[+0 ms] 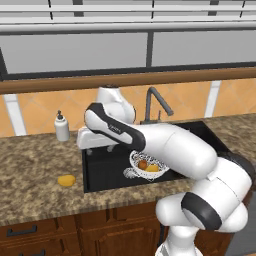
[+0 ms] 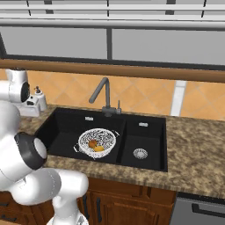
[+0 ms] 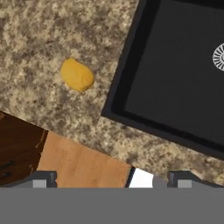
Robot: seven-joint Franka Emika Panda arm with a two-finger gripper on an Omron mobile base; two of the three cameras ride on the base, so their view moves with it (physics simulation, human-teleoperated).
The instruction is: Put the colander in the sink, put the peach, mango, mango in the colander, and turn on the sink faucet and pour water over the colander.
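Now, with pincer (image 3: pixel 111 177) released and empty, swing out over the lone mango (image 3: pixel 77 75) lying ahead-left on the counter (image 3: pixel 39 35), then descend squarely.

soap dispenser (image 1: pixel 62 127) upright | granite counter (image 1: pixel 35 165) | wood cabinets (image 1: pixel 65 230)

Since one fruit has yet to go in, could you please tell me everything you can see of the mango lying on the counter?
The mango on the counter is a small, smooth, yellow-orange oval with no visible stem or marks. It lies on its side on the speckled brown granite counter, left of the black sink and apart from its rim, nearer the front edge than the wall. Nothing touches it but the stone. In the hand view it sits at upper left, well clear of the open tool.
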